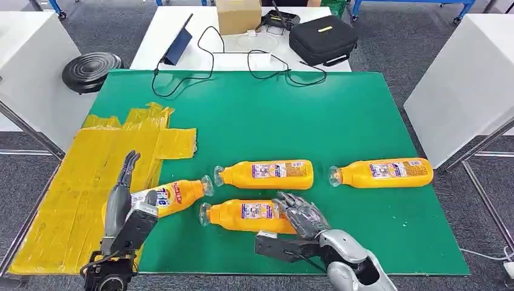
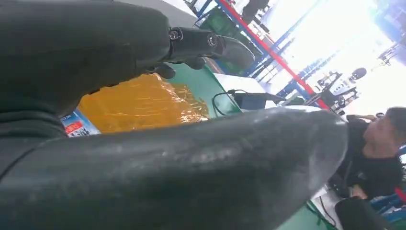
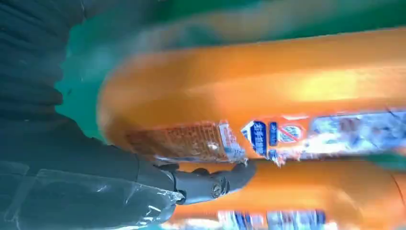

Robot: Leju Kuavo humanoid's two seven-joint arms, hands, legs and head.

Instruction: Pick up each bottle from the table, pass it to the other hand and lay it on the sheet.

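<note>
Four orange bottles lie on their sides on the green table [image 1: 339, 121]. The leftmost bottle [image 1: 177, 195] rests at the edge of the yellow sheet [image 1: 79, 182]; my left hand [image 1: 126, 206] is held well above its base with the fingers stretched straight and the thumb beside it. In the left wrist view the yellow sheet shows between the thumb and fingers [image 2: 201, 40]. My right hand [image 1: 301, 213] is spread over the base of the nearest bottle [image 1: 245, 215], its fingertips [image 3: 230, 175] touching the label [image 3: 191, 141]. Two more bottles [image 1: 267, 174] [image 1: 382, 172] lie further back.
Behind the green table stands a white table with a cardboard box [image 1: 238, 15], a black case [image 1: 322, 39], a tablet [image 1: 179, 45] and cables. A black round disc [image 1: 91, 70] sits at the back left. A person [image 2: 378, 143] sits off to one side.
</note>
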